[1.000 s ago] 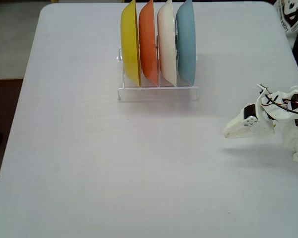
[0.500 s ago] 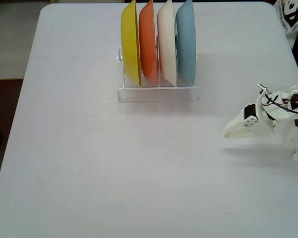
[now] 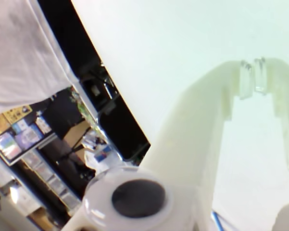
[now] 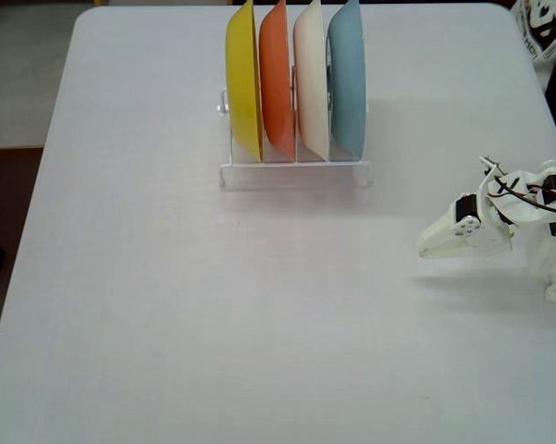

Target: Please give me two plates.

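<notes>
My tool (image 4: pixel 427 248) sits closed and empty near the desk's (image 4: pixel 166 324) right edge. The light blue plate (image 4: pixel 349 79) and cream-white plate (image 4: pixel 312 79) stand upright in the rack (image 4: pixel 296 171) at the far edge; I should open wide and approach the blue rim first.

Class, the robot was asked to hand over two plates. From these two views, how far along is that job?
Nothing looks done: the light blue plate and the cream-white plate stand upright in the rack beside the orange and yellow ones. Nothing is in hand: the hand sits low at the table's right side, apart from the rack, its fingertips together in the wrist view and holding nothing. Left: fetching both plates.
</notes>
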`<state>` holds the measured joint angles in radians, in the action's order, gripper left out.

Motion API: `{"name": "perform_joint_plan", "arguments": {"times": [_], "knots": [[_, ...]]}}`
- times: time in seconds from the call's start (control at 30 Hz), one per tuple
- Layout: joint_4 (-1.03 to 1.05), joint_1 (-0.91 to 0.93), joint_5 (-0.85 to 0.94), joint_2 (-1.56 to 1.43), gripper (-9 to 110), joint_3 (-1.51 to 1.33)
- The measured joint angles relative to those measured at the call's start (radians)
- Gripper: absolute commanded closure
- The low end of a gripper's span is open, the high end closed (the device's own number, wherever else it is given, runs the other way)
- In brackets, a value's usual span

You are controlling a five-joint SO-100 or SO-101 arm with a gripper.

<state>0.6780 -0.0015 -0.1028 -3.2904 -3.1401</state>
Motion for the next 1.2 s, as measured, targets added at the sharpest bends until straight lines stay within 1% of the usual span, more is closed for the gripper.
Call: {"name": "perform_joint_plan", "arguments": {"times": [0.83,0.97,1.1,1.2], "knots": [[-0.002,0.0,0.0,0.0,102,0.0],[-0.083,0.0,0.031,0.0,102,0.002],[-0.092,0.0,0.069,0.0,102,0.055],[-0.055,0.025,0.104,0.0,102,0.153]]}}
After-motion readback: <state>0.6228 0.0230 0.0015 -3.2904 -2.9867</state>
